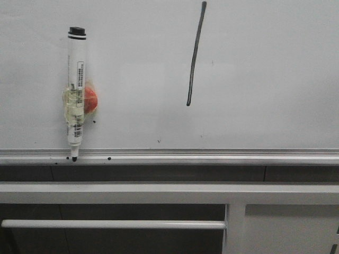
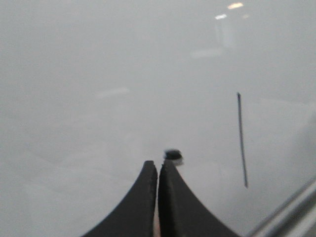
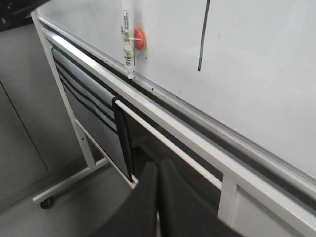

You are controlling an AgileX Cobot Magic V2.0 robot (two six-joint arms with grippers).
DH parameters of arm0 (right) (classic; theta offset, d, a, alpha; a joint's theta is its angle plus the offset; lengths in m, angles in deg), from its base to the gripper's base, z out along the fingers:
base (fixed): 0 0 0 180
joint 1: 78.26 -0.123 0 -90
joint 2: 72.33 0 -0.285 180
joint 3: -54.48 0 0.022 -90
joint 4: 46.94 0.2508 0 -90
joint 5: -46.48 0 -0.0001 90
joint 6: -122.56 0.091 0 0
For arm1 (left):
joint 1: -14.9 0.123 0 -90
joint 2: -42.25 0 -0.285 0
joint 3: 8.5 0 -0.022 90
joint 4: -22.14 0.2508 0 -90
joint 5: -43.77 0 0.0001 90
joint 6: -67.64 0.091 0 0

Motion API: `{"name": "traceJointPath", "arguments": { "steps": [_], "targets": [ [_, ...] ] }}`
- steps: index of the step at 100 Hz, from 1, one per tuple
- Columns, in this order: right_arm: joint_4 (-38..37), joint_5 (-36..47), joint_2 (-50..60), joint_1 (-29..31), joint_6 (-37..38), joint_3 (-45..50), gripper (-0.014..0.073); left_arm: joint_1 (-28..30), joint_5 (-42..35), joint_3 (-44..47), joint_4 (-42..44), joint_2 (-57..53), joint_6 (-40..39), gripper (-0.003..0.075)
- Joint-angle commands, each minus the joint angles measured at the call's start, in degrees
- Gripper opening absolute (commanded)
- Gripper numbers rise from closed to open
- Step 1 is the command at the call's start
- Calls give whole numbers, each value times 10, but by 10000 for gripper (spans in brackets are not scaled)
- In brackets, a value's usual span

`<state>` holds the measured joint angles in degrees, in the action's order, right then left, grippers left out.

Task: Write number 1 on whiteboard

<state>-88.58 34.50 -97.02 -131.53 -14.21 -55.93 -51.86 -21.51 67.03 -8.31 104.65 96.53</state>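
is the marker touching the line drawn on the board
No, the marker sits well to the left of the line, with bare whiteboard between them.

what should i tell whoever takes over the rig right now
Left gripper: shut, empty, near the board.
Right gripper: shut, empty, back from the stand.
Thin dark grey slanted stroke, the number 1, is drawn on the large glossy pale whiteboard.
White marker with black cap sits tip down on the ribbed silver rail, red magnet beside it.
Left: seemingly nothing.
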Motion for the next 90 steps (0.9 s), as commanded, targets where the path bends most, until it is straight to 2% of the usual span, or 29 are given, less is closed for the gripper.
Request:
{"name": "traceJointPath", "arguments": {
  "steps": [1, 10, 21, 36, 48, 58, 90],
  "targets": [
    [-15, 35, -2, 0, 1, -16, -64, 61, -108, -14, 60, -58, 1, -20],
    [-15, 35, -2, 0, 1, -16, -64, 138, -33, -14, 90, -129, -4, -20],
    [-15, 35, -2, 0, 1, -16, -64, 236, 124, -14, 101, -229, -54, -20],
    [-15, 35, -2, 0, 1, -16, -64, 402, 344, -14, 106, -372, -143, -20],
    [-15, 35, -2, 0, 1, -16, -64, 502, 480, -14, 106, -486, -157, -20],
    [-15, 35, -2, 0, 1, -16, -64, 556, 544, -10, 106, -567, -157, -20],
    [-15, 35, -2, 0, 1, -14, -64, 643, 653, 9, 85, -555, -157, -20]
  ]
}}
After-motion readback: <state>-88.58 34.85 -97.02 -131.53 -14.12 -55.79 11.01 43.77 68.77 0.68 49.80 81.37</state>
